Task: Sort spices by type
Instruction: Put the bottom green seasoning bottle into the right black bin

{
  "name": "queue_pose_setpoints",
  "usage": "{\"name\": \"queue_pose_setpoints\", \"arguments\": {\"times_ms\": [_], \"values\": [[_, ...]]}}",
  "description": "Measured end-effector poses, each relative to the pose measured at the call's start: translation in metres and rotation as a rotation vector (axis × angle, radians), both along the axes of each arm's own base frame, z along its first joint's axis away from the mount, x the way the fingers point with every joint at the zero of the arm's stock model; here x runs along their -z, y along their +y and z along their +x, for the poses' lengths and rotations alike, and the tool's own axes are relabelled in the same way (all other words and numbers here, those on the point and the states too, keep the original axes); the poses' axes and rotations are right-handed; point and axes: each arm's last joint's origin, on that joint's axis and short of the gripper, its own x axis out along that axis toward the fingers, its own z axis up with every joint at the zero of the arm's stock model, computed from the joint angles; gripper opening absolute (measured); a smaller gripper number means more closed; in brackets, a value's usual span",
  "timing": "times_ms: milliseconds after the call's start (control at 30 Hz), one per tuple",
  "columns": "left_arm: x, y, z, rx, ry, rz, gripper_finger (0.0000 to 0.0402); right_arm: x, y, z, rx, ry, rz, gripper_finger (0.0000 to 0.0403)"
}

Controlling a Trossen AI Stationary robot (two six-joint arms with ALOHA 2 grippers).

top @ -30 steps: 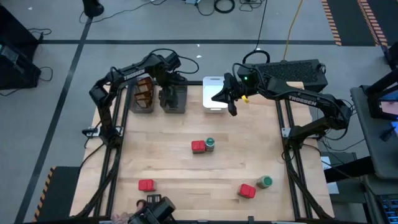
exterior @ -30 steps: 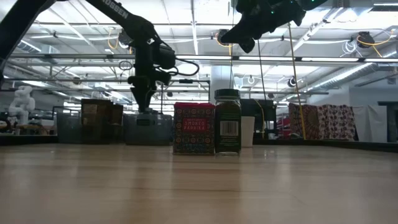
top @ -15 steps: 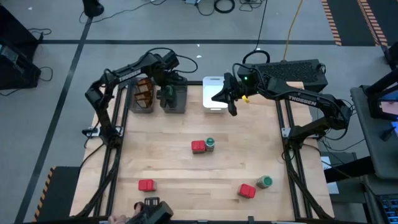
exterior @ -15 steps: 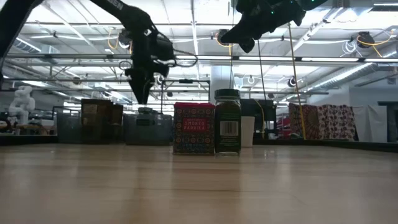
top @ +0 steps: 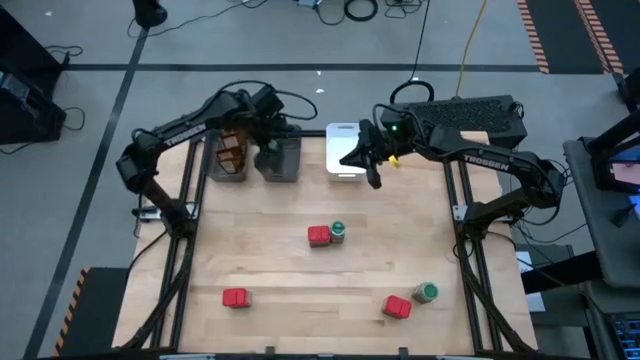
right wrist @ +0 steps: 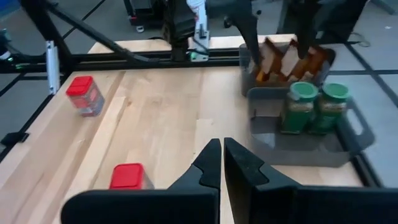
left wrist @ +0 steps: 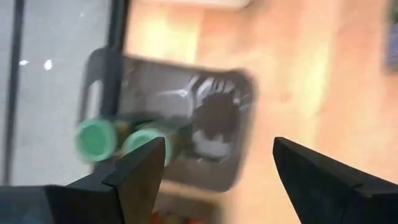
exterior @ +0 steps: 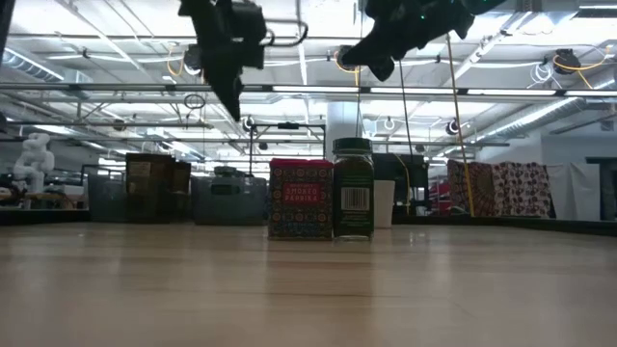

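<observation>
Left gripper [left wrist: 214, 171] is hanging wide open and empty over the jar bin [top: 279, 158], two green-lidded jars [right wrist: 314, 106] probably inside; right gripper [right wrist: 221, 163] is waiting closed beside it. Tins [top: 319, 236] are sitting nearer the front, unsorted.

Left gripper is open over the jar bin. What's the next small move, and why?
Probably swing the left gripper toward the green-lidded jar beside the red tin at mid-table. Its fingers are open and empty above the dark grey bin, which already holds two jars, while the right gripper is shut near the white bin.
</observation>
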Motion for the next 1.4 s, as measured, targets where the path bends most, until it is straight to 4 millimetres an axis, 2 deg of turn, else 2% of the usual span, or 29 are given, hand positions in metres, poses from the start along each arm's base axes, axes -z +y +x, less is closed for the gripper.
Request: {"name": "queue_pose_setpoints", "arguments": {"times_ms": [200,433,667,800,967,1100,1200,1400], "values": [[-0.008,-0.048,0.020,0.034,-0.064,-0.081,0.0299,0.007,0.019,0.003,-0.065,0.078,0.031,0.0000],[-0.010,-0.098,0.040,0.108,-0.106,-0.172,0.0299,0.020,0.053,0.002,-0.140,0.251,0.103,0.0000],[-0.011,-0.143,0.050,0.196,-0.123,-0.205,0.0298,0.016,0.103,-0.008,-0.011,0.379,0.072,0.0000],[-0.011,-0.172,0.052,0.220,-0.120,-0.240,0.0298,0.009,0.132,-0.019,0.031,0.404,0.167,0.0000],[-0.013,-0.219,0.053,0.273,-0.152,-0.249,0.0298,0.004,0.173,-0.030,0.007,0.423,0.260,0.0000],[-0.008,-0.256,0.061,0.355,-0.295,-0.194,0.0299,0.005,0.206,-0.043,0.049,0.474,0.335,0.0000],[-0.005,-0.275,0.070,0.397,-0.452,-0.191,0.0299,0.008,0.231,-0.057,0.066,0.536,0.382,0.0000],[0.005,-0.289,0.105,0.402,-0.729,-0.207,0.0299,0.012,0.266,-0.093,0.038,0.686,0.402,0.0000]]}}
